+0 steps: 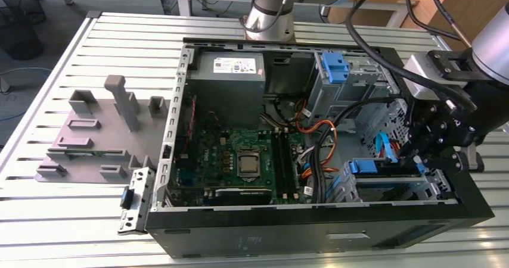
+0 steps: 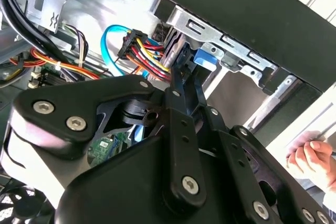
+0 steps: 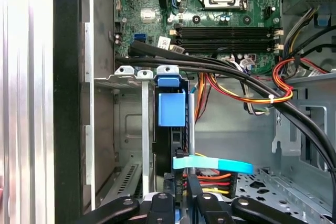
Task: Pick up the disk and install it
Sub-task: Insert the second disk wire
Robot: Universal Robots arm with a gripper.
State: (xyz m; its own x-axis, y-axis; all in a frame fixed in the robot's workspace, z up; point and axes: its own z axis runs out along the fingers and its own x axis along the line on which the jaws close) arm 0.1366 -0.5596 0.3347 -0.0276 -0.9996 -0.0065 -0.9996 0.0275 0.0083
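The disk (image 3: 171, 108) stands on edge in the drive cage (image 3: 128, 72) at the case's front corner, its blue rail end facing the motherboard. In the exterior view the disk's blue rail (image 1: 370, 167) shows at the top of the cage (image 1: 397, 187), at that view's lower right. My gripper (image 1: 416, 159) hangs over the case's right wall, reaching down at the disk. In both wrist views its black fingers (image 3: 193, 184) close in on the disk's narrow edge. The gripper (image 2: 181, 69) tapers to a tip beside the blue rail (image 2: 205, 59). The gripper (image 3: 180, 184) looks shut on the disk.
A light-blue data cable (image 3: 210, 164) and red-yellow power wires (image 2: 149, 51) crowd the disk's rear end. Thick black cables (image 3: 236, 74) cross above the cage. The motherboard (image 1: 238, 161) and power supply (image 1: 229, 71) lie further in. A person's hand (image 2: 310, 161) rests outside the case. A grey fixture (image 1: 104, 131) stands at the exterior view's left.
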